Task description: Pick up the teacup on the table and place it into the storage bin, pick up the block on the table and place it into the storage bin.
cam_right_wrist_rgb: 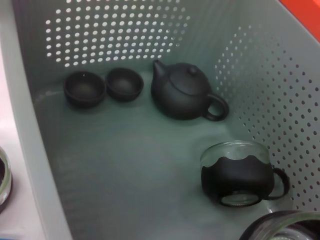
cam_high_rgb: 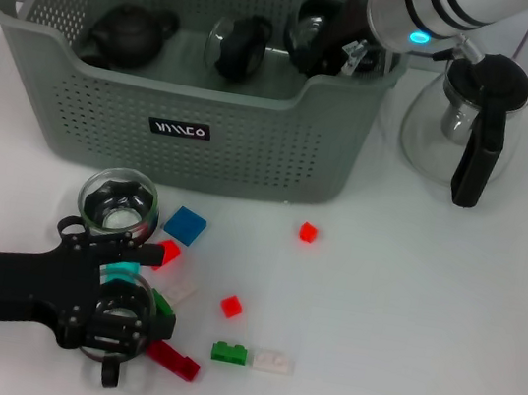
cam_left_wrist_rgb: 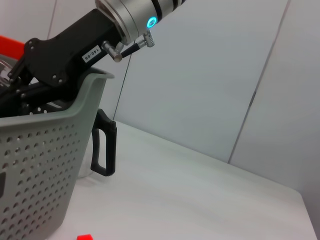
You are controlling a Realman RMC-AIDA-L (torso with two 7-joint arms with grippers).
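Grey-green perforated plastic formed the storage bin [cam_high_rgb: 193, 137], which stood at the far left of the white table [cam_high_rgb: 405, 318] with a small black label on its front wall and an orange clip at its far left corner. Inside it lay a dark teapot [cam_right_wrist_rgb: 185, 91], two small dark cups [cam_right_wrist_rgb: 104, 87] and a glass cup with a black sleeve [cam_right_wrist_rgb: 239, 174] lying on its side. A glass teacup [cam_high_rgb: 120, 204] with a dark insert stood upright on the table just before the bin's front wall, towards its left end. Loose blocks were scattered near it: a blue block [cam_high_rgb: 185, 225] just beside the cup, small red blocks [cam_high_rgb: 231, 305] further out, a green block [cam_high_rgb: 229, 353], a clear one [cam_high_rgb: 272, 362] and a red strip [cam_high_rgb: 174, 359]. A glass carafe [cam_high_rgb: 463, 128] with a black handle stood to the right of the bin. The left gripper [cam_high_rgb: 116, 320] lay low over the table just on the near side of the teacup, among the blocks; its jaws were wide open, with a second glass cup showing between its fingers. The right gripper [cam_high_rgb: 332, 44] reached down into the bin's right end over a glass cup; the state of its jaws could not be told.
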